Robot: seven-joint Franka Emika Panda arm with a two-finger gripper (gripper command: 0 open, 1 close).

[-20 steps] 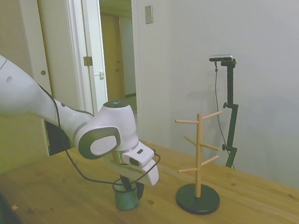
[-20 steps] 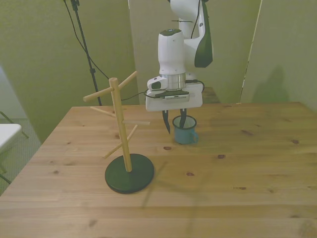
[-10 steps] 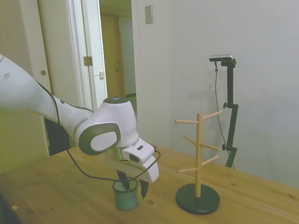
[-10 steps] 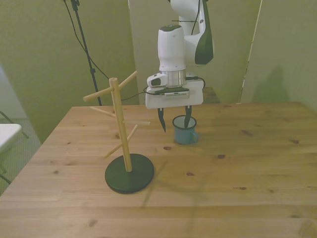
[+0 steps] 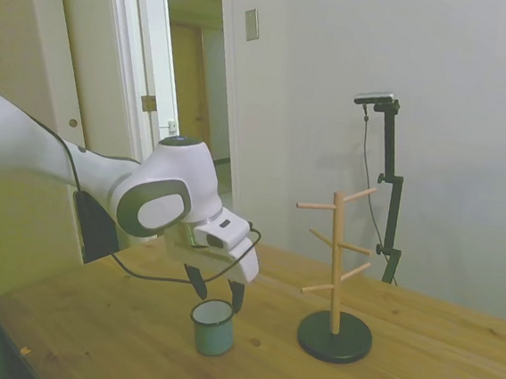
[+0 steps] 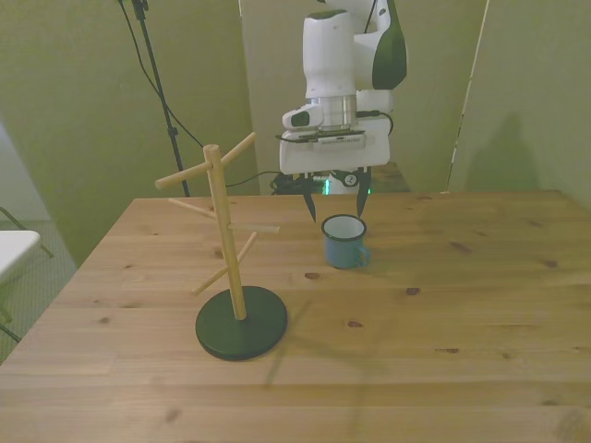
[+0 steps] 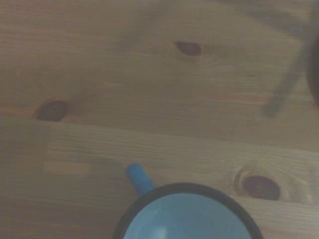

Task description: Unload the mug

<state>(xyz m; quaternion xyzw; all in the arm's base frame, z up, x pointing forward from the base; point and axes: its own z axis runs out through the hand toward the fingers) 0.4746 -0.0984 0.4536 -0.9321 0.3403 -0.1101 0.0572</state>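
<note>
Blue mug (image 5: pixel 213 326) (image 6: pixel 344 242) (image 7: pixel 187 215) upright on table (image 6: pixel 443 305), white inside bare; gripper (image 5: pixel 214 291) (image 6: pixel 334 199) spread open just above, holding nothing; peg rack (image 6: pixel 229 268) nearby

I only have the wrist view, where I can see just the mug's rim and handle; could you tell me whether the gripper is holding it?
Observer: No. The gripper is open and hangs above the mug, clear of its rim.
Operator: Thank you. Is the mug off the rack?
Observer: Yes. It stands upright on the table, apart from the wooden peg rack, whose pegs are all bare.
Operator: Where is the rack from the mug?
Observer: Toward the front view's left, on its dark round base.
</note>
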